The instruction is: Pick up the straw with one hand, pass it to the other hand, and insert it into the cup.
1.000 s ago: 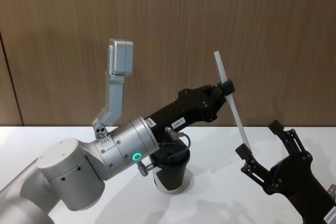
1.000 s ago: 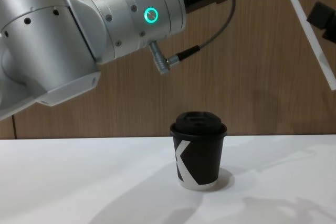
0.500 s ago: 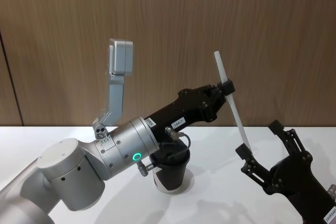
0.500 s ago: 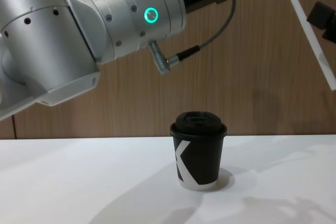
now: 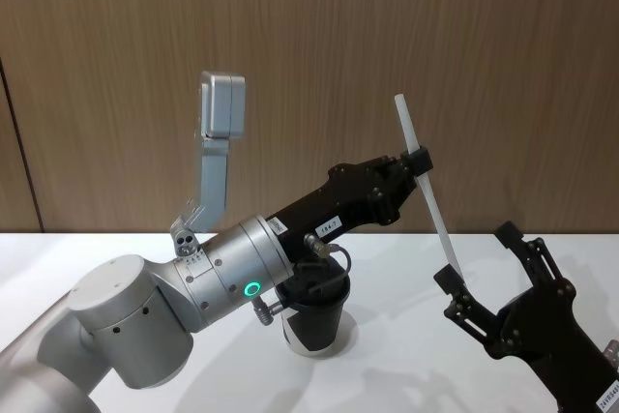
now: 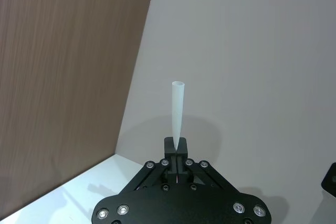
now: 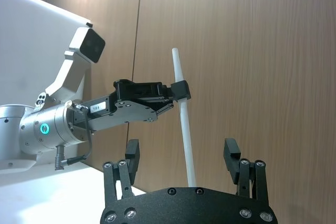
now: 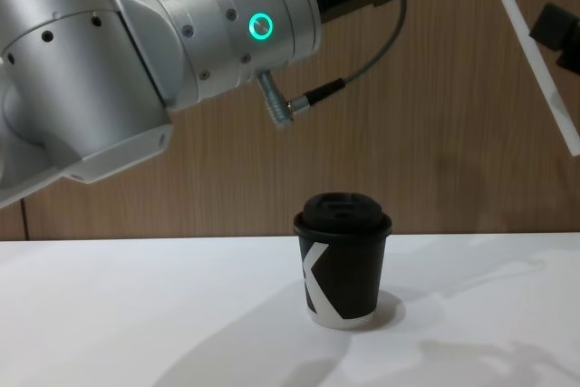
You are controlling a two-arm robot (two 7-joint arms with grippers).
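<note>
Gripping the straw high, my other pincer open beneath it

My left gripper (image 5: 418, 160) is clenched on the straw (image 5: 432, 210), pinching it about a third of the way down from its top end, right of centre in the head view. The left arm reaches up from the lower left of that frame. Its silver-grey wrist shows the green ring (image 5: 252, 288) lit, and the black hand angles upward toward the right. The straw stands nearly upright, its top tipped left and its lower end slanting down to the right. My right gripper (image 5: 476, 256) rises from the lower right corner, released, its fingers (image 7: 231, 153) pointing up and spread wide. In the right wrist view the straw's lower part lies between them, touching neither. The cup (image 8: 343, 260) stands upright with its lid on, on the white table (image 8: 136, 314) at lower centre of the chest view, below my left forearm and well apart from the straw. A wood-panelled wall (image 5: 435, 26) stands behind.
</note>
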